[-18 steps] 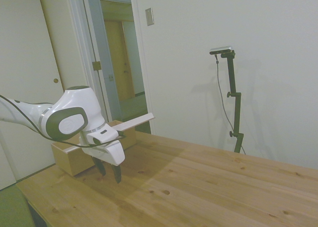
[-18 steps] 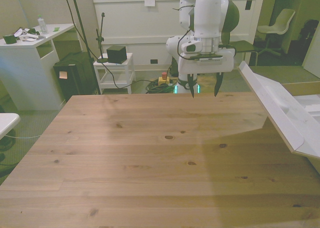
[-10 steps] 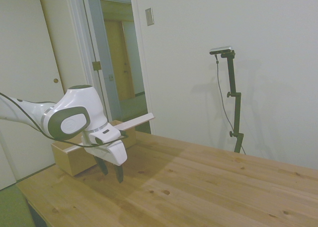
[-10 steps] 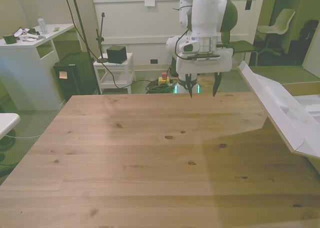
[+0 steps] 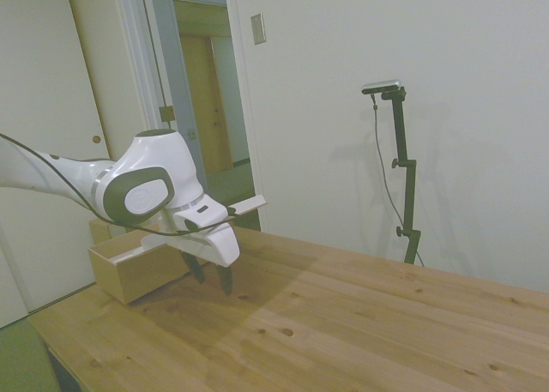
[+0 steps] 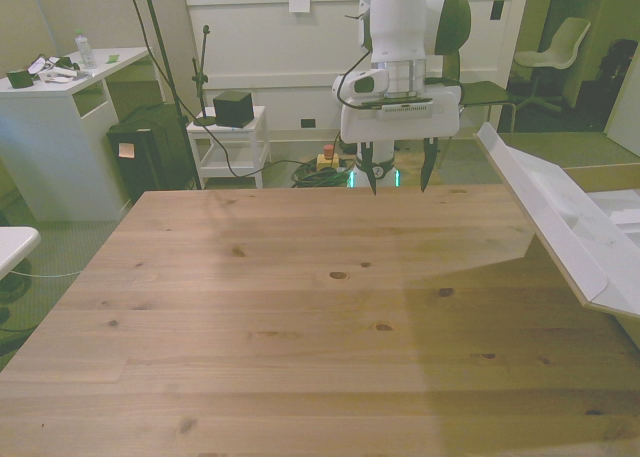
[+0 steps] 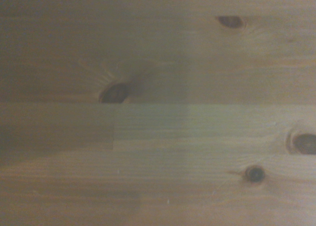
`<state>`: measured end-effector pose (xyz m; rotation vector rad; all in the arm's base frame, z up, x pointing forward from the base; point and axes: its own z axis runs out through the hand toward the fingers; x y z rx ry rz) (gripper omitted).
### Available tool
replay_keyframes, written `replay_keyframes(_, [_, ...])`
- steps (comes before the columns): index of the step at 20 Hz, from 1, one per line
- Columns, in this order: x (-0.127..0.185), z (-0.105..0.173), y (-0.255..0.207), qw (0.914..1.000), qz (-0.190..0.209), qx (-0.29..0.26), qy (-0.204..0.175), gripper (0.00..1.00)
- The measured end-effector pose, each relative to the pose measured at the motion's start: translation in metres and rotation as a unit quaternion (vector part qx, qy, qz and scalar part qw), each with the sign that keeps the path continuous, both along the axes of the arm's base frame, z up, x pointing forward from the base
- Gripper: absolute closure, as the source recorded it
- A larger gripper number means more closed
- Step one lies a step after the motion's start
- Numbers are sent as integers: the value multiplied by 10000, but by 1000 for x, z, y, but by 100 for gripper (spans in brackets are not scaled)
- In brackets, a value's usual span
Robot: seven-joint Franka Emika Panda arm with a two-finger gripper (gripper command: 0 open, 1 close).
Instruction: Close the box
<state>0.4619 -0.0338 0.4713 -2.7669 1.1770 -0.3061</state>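
Front view: gripper [image 6: 397,178] hangs wide open and empty over the tabletop's [image 6: 300,307] far edge, box [image 6: 590,242] open at the right.

Dim yellowish light, soft shadows, wrist view blurred.

Wooden table [image 6: 300,307], pine planks with dark knots, filled most of the front view. Only item resting on it was the box [image 5: 129,268], at the table's 3 o'clock edge in the front view [image 6: 610,237], lid raised and tilted, pale inside showing. Wrist view showed bare wood grain [image 7: 158,137] with several knots, slightly blurred.
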Motion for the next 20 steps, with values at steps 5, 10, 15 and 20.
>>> replay_keyframes(5, [34,-3,-6,9997,151,44,-178,0])
replay_keyframes(10, [52,0,6,9980,512,148,-351,0])
replay_keyframes(15, [56,4,32,9960,790,141,-398,0])
replay_keyframes(20, [63,0,57,9937,999,119,-492,0])
